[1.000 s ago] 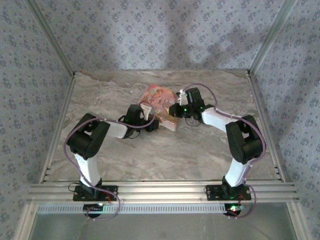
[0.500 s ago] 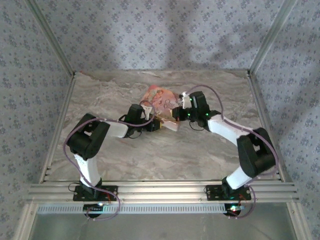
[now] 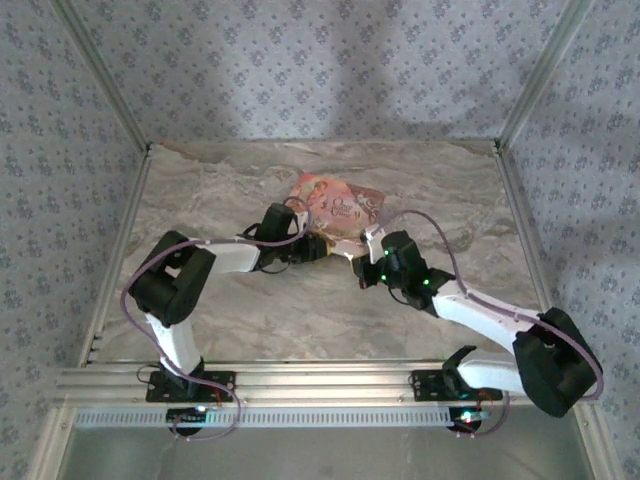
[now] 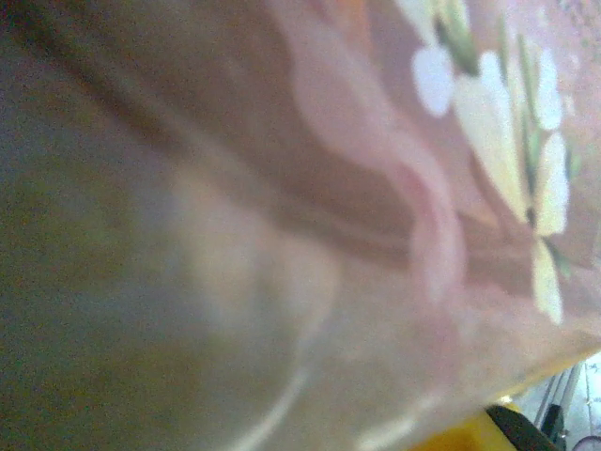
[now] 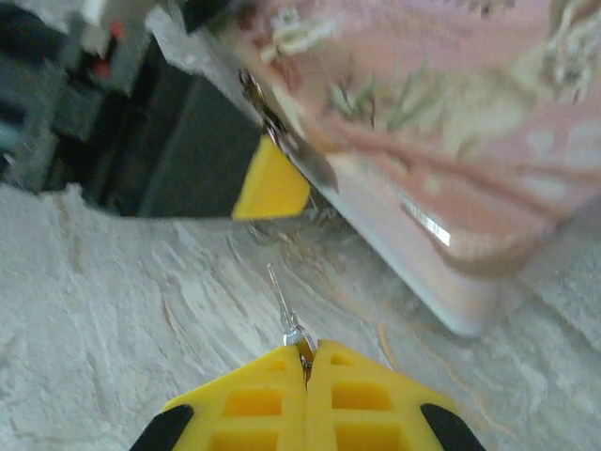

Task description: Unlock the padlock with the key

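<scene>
My right gripper (image 5: 305,355) is shut on a small silvery key (image 5: 280,293), whose thin shaft pokes out ahead of the yellow fingertips above the marble table. In the top view the right gripper (image 3: 363,263) sits just short of the near edge of the flat pink picture-printed box (image 3: 340,208). My left gripper (image 3: 320,246) clamps that box's near left edge. One of its yellow fingers (image 5: 270,183) shows under the raised box (image 5: 423,113). The left wrist view is a close blur of the box's printed face (image 4: 394,188). I cannot make out the padlock.
The marble table (image 3: 300,315) is walled by patterned panels on three sides. Aluminium rails (image 3: 320,382) run along the near edge by the arm bases. The right arm's elbow (image 3: 555,365) stretches low toward the near right corner.
The right arm has drawn back from the box toward the near edge, its elbow swinging down and right. More of the box's top shows now. The left gripper stays on the box's edge.
</scene>
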Robot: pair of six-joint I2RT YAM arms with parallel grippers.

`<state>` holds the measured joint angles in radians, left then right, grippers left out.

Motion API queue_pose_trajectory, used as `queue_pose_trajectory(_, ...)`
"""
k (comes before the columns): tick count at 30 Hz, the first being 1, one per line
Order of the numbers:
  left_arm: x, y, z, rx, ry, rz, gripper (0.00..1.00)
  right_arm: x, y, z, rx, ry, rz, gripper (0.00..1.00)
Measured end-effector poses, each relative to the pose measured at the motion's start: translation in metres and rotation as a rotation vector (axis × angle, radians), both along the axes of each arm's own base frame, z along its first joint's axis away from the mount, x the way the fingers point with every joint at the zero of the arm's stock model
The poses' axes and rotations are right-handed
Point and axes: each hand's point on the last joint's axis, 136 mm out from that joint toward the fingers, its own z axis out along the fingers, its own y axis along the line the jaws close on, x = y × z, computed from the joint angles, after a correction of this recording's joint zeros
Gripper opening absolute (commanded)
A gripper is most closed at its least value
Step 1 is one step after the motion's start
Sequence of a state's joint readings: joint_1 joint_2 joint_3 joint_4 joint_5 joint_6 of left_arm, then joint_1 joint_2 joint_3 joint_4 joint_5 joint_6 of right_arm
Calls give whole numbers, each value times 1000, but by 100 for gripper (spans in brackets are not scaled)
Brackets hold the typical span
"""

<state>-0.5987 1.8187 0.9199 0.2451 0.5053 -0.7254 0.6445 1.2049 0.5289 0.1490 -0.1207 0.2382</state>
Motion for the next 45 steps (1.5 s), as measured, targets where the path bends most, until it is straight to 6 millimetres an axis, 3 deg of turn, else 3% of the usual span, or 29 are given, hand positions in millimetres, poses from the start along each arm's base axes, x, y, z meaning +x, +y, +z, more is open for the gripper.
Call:
queue_pose_trajectory(6, -6, -7, 9, -24, 43, 21, 19, -8, 4, -19, -33, -11, 4, 0)
queue_pose_trajectory(11, -4, -13, 23, -53, 62, 38, 18, -4, 12, -27, -30, -35, 6, 0)
queue_pose_trajectory(16, -6, -14, 23, -63, 95, 55, 18, 2, 16, -37, -29, -47, -1, 0)
queue_pose_trajectory(30, -8, -17, 25, -74, 124, 68, 18, 17, 24, -43, -11, -94, -20, 0)
queue_pose_trajectory(45, -8, -18, 26, -76, 127, 65, 18, 28, 24, -36, 9, -139, -43, 0)
